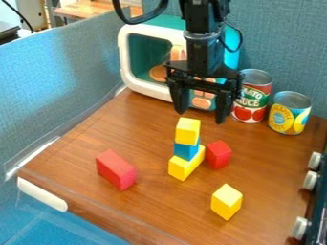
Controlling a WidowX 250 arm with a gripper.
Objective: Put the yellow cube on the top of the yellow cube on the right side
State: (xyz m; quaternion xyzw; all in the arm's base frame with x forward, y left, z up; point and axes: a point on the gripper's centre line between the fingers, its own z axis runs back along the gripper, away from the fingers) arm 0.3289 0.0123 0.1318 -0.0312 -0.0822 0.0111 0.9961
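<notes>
Pincer hangs with its fingers apart and nothing between them, near the top yellow cube, which sits on a blue block around the middle of the tabletop. Closing too low would likely drag the blue block along; a sideways brush could topple both. Over the lone yellow cube, towards the near right corner, an off-centre release could end in a fall.
</notes>
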